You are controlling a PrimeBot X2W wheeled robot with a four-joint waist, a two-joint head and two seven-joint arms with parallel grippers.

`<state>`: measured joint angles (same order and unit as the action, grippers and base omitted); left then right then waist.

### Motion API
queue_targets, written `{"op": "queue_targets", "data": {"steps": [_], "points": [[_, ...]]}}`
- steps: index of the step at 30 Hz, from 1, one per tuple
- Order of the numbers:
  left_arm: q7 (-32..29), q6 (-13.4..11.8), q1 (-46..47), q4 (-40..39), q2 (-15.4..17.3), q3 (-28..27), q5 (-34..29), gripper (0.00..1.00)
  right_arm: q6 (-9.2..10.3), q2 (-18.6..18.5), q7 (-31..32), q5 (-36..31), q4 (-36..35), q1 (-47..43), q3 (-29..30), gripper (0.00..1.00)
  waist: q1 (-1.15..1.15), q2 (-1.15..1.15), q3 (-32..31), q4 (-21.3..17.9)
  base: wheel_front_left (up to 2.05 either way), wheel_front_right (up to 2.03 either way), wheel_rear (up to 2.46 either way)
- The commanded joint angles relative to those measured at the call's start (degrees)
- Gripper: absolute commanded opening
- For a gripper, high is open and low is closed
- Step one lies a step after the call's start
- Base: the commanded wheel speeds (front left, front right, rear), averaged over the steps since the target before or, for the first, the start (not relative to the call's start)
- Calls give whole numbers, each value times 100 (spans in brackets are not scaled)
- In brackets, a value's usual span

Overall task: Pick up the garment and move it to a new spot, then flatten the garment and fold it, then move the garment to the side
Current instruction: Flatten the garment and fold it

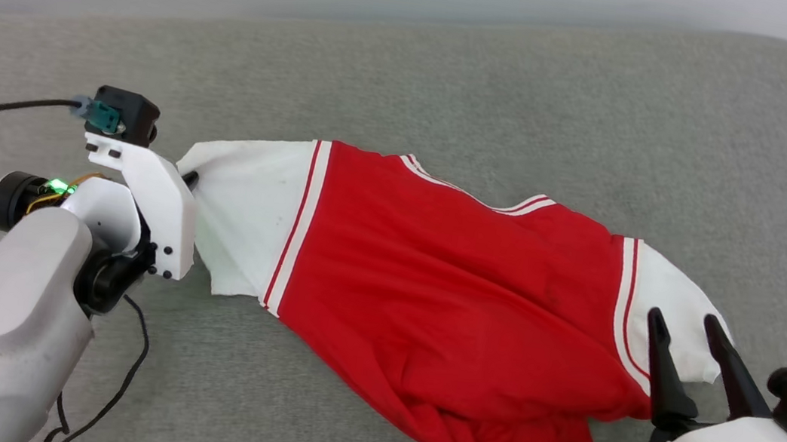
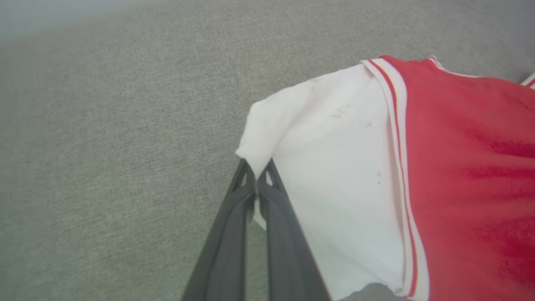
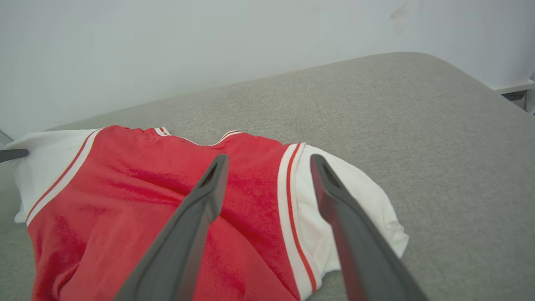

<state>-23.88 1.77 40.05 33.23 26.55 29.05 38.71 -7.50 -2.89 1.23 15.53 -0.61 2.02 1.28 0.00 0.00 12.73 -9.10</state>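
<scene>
**Garment (image 1: 446,281) pinched by one sleeve**

It lies spread on the grey cushion (image 1: 534,80). The left wrist view shows what the head view hides: the left gripper (image 2: 256,177) is pressed together on the white sleeve's edge. The right gripper (image 3: 267,163), fingers spread, hangs over the opposite sleeve; I cannot tell whether it touches.

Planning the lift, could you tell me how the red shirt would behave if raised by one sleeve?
The garment looks thin and rumpled, so it will probably hang limp. Pinched only at a sleeve corner by the left gripper, it may slip.
</scene>
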Motion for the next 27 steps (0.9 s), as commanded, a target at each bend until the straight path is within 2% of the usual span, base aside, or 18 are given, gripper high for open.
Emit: {"op": "queue_targets", "data": {"steps": [1,5,8,15,18,22,23,27], "points": [[244,-141,-161,-146,18,-62,-67,0,2,2,143,11,53,-80,125,100,0,0,-226,228,0,0,0],[519,-292,-302,-430,117,-114,-148,0,2,3,486,44,179,-72,354,100,0,0,-358,362,0,0,0],[712,-437,-448,-789,192,-176,-207,0,2,-74,973,125,384,36,708,100,0,0,-456,488,0,0,0],[769,-681,-670,-1724,320,-187,-290,0,2,-643,2826,311,1322,759,1306,100,0,0,-395,755,0,0,0],[724,-742,-629,-2068,322,-173,-327,0,1,-748,3444,371,1691,1182,1364,100,0,0,-219,879,0,0,0],[707,-772,-490,-2396,315,-158,-367,0,2,-886,3768,237,2023,1760,1325,100,0,0,81,1041,0,0,0],[723,-765,-406,-2514,306,-148,-382,0,2,-910,3863,143,2312,2141,1290,100,0,0,261,1125,0,0,0],[762,-731,-303,-2579,281,-115,-408,0,2,-916,4094,25,2837,2484,1302,100,0,0,398,1201,0,0,0]]}}
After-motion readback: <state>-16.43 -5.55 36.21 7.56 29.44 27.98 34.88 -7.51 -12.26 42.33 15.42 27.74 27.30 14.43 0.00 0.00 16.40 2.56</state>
